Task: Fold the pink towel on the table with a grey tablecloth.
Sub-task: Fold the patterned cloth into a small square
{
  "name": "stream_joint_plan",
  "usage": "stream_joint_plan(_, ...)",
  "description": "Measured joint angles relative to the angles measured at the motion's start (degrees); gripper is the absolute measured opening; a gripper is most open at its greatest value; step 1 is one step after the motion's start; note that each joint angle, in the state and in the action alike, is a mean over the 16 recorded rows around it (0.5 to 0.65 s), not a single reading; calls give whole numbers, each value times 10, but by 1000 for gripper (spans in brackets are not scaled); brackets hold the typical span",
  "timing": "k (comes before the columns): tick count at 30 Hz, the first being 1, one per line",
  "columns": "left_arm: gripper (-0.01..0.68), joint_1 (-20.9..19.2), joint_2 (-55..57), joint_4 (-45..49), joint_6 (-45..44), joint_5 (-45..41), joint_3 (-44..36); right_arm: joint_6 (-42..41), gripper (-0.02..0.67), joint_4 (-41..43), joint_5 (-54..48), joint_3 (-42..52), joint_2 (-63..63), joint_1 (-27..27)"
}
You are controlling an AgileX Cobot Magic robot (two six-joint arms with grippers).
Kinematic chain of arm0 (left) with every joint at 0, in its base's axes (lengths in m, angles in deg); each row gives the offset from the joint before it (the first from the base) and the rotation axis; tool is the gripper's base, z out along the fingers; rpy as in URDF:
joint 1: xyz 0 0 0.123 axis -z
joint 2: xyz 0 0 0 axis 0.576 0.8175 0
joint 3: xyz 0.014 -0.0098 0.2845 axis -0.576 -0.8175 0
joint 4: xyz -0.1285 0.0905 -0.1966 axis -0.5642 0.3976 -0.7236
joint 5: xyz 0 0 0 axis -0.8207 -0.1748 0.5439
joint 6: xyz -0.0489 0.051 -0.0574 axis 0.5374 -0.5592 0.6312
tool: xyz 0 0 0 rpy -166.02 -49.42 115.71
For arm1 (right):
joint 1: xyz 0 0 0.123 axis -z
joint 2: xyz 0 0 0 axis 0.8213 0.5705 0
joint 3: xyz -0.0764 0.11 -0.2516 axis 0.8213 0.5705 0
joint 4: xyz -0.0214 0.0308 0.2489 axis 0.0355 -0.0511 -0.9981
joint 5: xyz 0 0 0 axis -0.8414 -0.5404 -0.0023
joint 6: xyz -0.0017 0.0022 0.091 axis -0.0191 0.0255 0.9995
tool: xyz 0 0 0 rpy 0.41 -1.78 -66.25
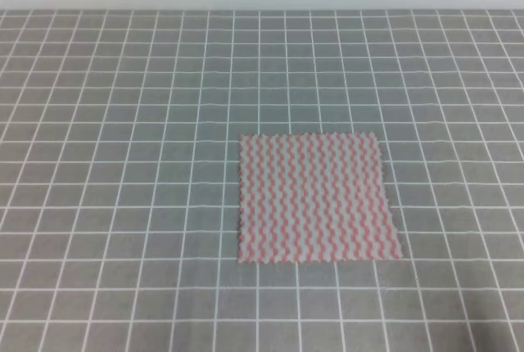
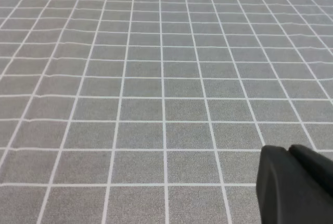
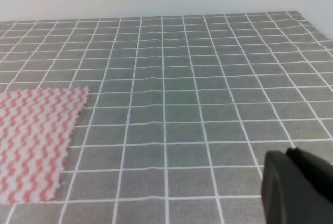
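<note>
A thin, square pink-and-white towel with wavy zigzag stripes [image 1: 315, 197] lies flat and unfolded on the wide surface covered in grey cloth with a grid of thin white lines [image 1: 123, 164]. In the exterior high view the towel sits a little right of the surface's middle and nearer the near edge than the far edge, its sides running roughly along the grid lines and covering a few squares. Its edges look slightly ragged, and nothing touches it.

The right wrist view shows one corner portion of the towel [image 3: 34, 140] at the left side of that picture, lying smooth on the grey cloth, with the far edge of the surface meeting a pale wall behind. A dark part of the right end effector [image 3: 299, 187] fills the lower right corner, well apart from the towel; whether it is spread or pressed together cannot be told.

The left wrist view shows only gridded grey cloth and a dark part of the left end effector [image 2: 296, 185] in the lower right corner; its state cannot be told either.
</note>
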Motion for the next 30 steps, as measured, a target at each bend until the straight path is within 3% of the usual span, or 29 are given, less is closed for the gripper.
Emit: stream_joint_plan(30, -2, 0, 1, 0, 0, -2, 3, 0, -17, -26, -1, -1, 4, 0)
